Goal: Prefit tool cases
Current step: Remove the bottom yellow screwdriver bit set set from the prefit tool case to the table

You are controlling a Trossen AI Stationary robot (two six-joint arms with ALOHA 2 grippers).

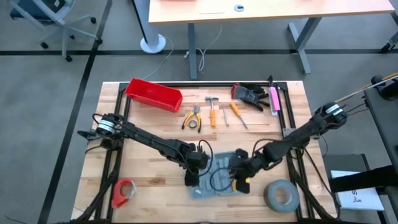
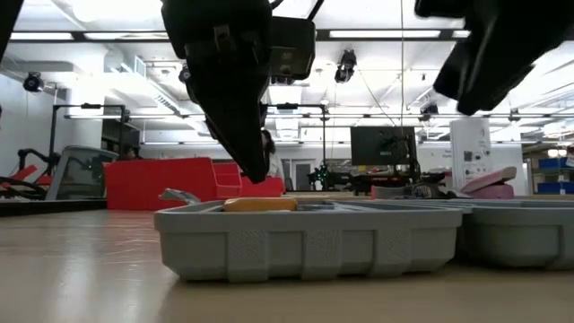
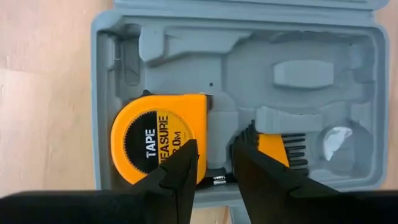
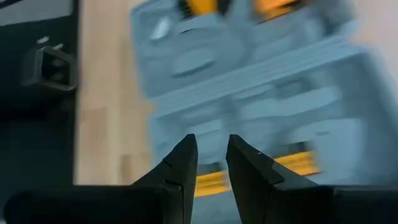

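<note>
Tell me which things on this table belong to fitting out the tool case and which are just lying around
Job: tool case, open; tape measure seated in it; pliers, hammer and screwdrivers, loose.

Lying about: red bin, grey tape roll, red tape roll, black gloves.

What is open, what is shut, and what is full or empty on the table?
Grey-blue plastic tool case: open, lying flat.
Yellow tape measure: seated in its case recess.
Remaining grey moulded recesses: mostly empty.
Red plastic bin: looks empty.
Left gripper: above the case, jaws slightly apart, holding nothing.
Right gripper: above the case, jaws slightly apart, holding nothing.
</note>
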